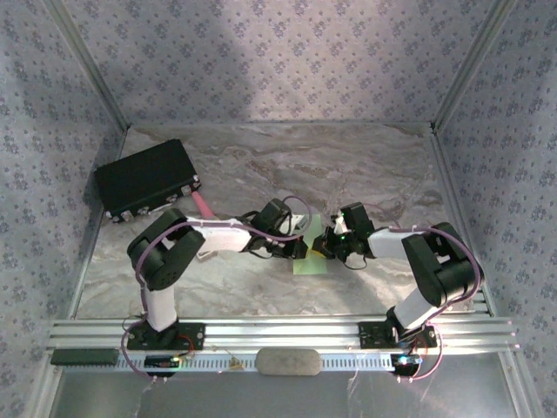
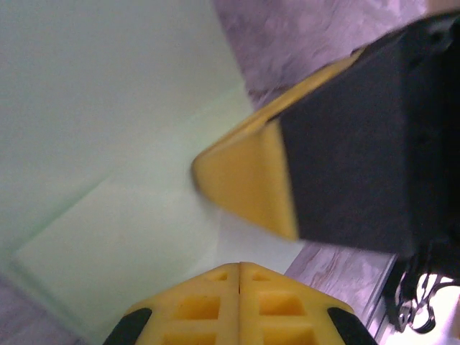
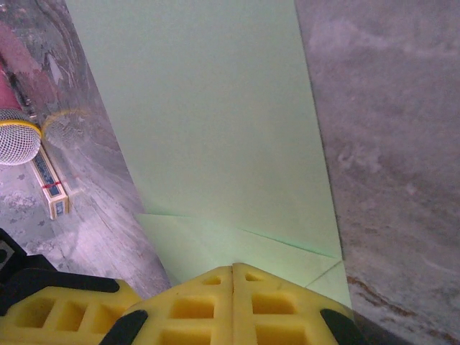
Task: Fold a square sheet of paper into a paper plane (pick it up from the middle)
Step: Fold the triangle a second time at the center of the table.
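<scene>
Nearest us, the aluminium rail [image 1: 278,335] carries both arm bases, and from it the arms reach inward to meet over the middle of the marble table [image 1: 365,165]. There lies the square sheet of paper [image 1: 311,265], pale green, with a flap already creased over beside the right gripper's tips. The left gripper [image 2: 239,277] has its yellow fingers pressed together with no gap, tips at the sheet. The right gripper [image 3: 233,277] is likewise fully closed against the paper, and the two tools stand just beside each other. We cannot tell whether either pair pinches a layer or merely presses down on it. We judge the chief hazard to be slippage: thin paper on smooth stone offers little friction, so any sideways push from one closed tip may drag the sheet, skew the crease and leave the plane lopsided. Too firm a press, or opposed pulls from the two tools, may wrinkle or tear the fold. With the tools so close, a small misalignment may also bring finger against finger. Farther left, a small card box [image 3: 50,192] and a pink cylinder [image 1: 202,205] lie near the left arm, whose forearm may sweep them when it swings. At the far left stands the black box [image 1: 146,179], well apart from the work.
</scene>
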`<action>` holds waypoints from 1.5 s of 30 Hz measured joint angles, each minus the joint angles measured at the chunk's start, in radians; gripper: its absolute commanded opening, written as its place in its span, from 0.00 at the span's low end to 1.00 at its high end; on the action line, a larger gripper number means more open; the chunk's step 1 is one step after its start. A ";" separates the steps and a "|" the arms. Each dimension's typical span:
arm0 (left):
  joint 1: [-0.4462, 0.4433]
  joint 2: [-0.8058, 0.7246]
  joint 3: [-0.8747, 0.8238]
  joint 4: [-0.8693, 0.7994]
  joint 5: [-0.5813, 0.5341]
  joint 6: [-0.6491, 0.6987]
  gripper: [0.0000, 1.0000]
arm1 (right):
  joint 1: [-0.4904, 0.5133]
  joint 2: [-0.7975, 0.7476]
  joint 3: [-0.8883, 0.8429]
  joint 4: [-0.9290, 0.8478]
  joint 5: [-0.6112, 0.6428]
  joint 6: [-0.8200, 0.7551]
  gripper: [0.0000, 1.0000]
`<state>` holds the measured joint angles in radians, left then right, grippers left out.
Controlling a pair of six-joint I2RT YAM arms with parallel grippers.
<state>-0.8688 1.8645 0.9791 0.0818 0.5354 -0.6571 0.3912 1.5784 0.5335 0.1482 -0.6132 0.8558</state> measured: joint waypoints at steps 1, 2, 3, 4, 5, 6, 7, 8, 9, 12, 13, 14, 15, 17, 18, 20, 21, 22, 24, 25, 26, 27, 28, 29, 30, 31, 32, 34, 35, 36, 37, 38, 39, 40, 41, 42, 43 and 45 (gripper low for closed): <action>-0.003 0.013 0.011 0.002 0.000 -0.004 0.02 | 0.000 0.000 -0.001 0.003 0.000 0.002 0.04; -0.006 0.024 0.018 0.002 0.000 -0.007 0.02 | 0.000 0.000 -0.002 0.006 0.000 0.004 0.04; -0.010 0.035 0.023 0.001 0.000 -0.010 0.02 | 0.000 0.000 -0.004 0.009 0.000 0.007 0.04; -0.014 0.048 0.028 0.000 0.001 -0.011 0.02 | -0.001 0.000 -0.006 0.014 0.000 0.009 0.04; -0.017 0.062 0.033 -0.002 0.000 -0.014 0.02 | -0.001 0.000 -0.008 0.018 0.000 0.012 0.04; -0.020 0.072 0.036 -0.004 -0.002 -0.014 0.02 | -0.001 0.000 -0.008 0.019 0.000 0.016 0.04; -0.021 0.078 0.042 -0.005 0.001 -0.018 0.02 | -0.001 0.000 -0.010 0.022 0.000 0.016 0.04; -0.023 0.079 0.044 -0.010 -0.005 -0.018 0.02 | -0.003 0.000 -0.011 0.027 0.000 0.017 0.04; -0.024 0.079 0.044 -0.011 -0.008 -0.018 0.02 | -0.003 0.000 -0.012 0.029 0.000 0.019 0.04; -0.026 0.077 0.043 -0.011 -0.014 -0.017 0.02 | -0.003 0.000 -0.012 0.029 0.000 0.019 0.04; -0.029 0.074 0.039 -0.010 -0.021 -0.017 0.02 | -0.004 0.000 -0.012 0.029 0.000 0.019 0.04; -0.031 0.068 0.033 -0.006 -0.029 -0.016 0.03 | -0.004 0.000 -0.012 0.029 0.000 0.019 0.04; -0.032 0.063 0.027 -0.003 -0.034 -0.014 0.03 | -0.004 0.000 -0.012 0.029 0.000 0.019 0.04; -0.035 0.048 0.008 -0.003 -0.041 -0.010 0.06 | -0.005 0.000 -0.013 0.029 -0.001 0.019 0.04; -0.035 0.040 0.000 -0.004 -0.043 -0.009 0.06 | -0.006 0.000 -0.013 0.029 -0.001 0.019 0.04; -0.037 0.023 -0.023 -0.003 -0.050 -0.005 0.07 | -0.008 0.000 -0.013 0.028 -0.004 0.018 0.04; -0.037 0.015 -0.033 -0.003 -0.053 -0.005 0.07 | -0.009 0.000 -0.013 0.027 -0.005 0.018 0.04; -0.037 0.006 -0.045 -0.002 -0.054 -0.003 0.07 | -0.010 0.000 -0.013 0.027 -0.005 0.018 0.04; -0.037 -0.010 -0.064 -0.004 -0.053 0.002 0.07 | -0.010 0.000 -0.013 0.027 -0.006 0.018 0.04; -0.038 -0.019 -0.075 -0.004 -0.054 0.002 0.07 | -0.011 0.000 -0.013 0.026 -0.007 0.018 0.04; -0.039 -0.029 -0.087 -0.005 -0.056 0.003 0.08 | -0.012 0.000 -0.013 0.024 -0.008 0.018 0.04; -0.041 -0.037 -0.095 -0.006 -0.058 0.006 0.08 | -0.012 0.000 -0.013 0.024 -0.008 0.018 0.04; -0.044 -0.046 -0.106 -0.009 -0.061 0.008 0.08 | -0.013 0.000 -0.013 0.023 -0.009 0.018 0.04; -0.046 -0.055 -0.116 -0.010 -0.061 0.012 0.08 | -0.014 0.000 -0.013 0.022 -0.011 0.017 0.04; -0.048 -0.064 -0.124 -0.016 -0.063 0.016 0.08 | -0.016 -0.001 -0.013 0.019 -0.012 0.015 0.04; -0.050 -0.069 -0.128 -0.023 -0.064 0.021 0.08 | -0.018 -0.002 -0.013 0.016 -0.013 0.014 0.04; -0.052 -0.075 -0.130 -0.032 -0.066 0.029 0.09 | -0.019 -0.005 -0.013 0.012 -0.013 0.013 0.04; -0.058 -0.088 -0.139 -0.045 -0.073 0.038 0.10 | -0.022 -0.010 -0.013 0.000 -0.011 0.007 0.05; -0.061 -0.097 -0.145 -0.051 -0.077 0.041 0.10 | -0.024 -0.011 -0.013 -0.003 -0.012 0.006 0.05; -0.063 -0.104 -0.150 -0.057 -0.080 0.044 0.10 | -0.025 -0.013 -0.013 -0.008 -0.011 0.003 0.05; -0.064 -0.110 -0.152 -0.066 -0.080 0.047 0.10 | -0.026 -0.014 -0.013 -0.011 -0.011 0.000 0.05; -0.064 -0.116 -0.152 -0.079 -0.081 0.048 0.10 | -0.028 -0.015 -0.013 -0.013 -0.011 -0.001 0.05; -0.065 -0.123 -0.152 -0.088 -0.085 0.047 0.10 | -0.031 -0.016 -0.013 -0.014 -0.010 -0.002 0.06; -0.066 -0.129 -0.152 -0.096 -0.089 0.047 0.11 | -0.032 -0.018 -0.013 -0.015 -0.007 -0.004 0.06; -0.066 -0.135 -0.152 -0.102 -0.095 0.047 0.11 | -0.033 -0.019 -0.013 -0.017 -0.004 -0.005 0.07; -0.066 -0.143 -0.152 -0.106 -0.102 0.047 0.12 | -0.033 -0.020 -0.013 -0.018 -0.003 -0.005 0.07; -0.066 -0.150 -0.152 -0.106 -0.106 0.046 0.12 | -0.033 -0.020 -0.013 -0.018 -0.002 -0.008 0.07; -0.066 -0.156 -0.145 -0.105 -0.108 0.046 0.12 | -0.033 -0.021 -0.013 -0.019 0.000 -0.008 0.08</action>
<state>-0.9352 1.7081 0.8337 -0.0227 0.4274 -0.6109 0.3584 1.5574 0.5205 0.1295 -0.6132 0.8478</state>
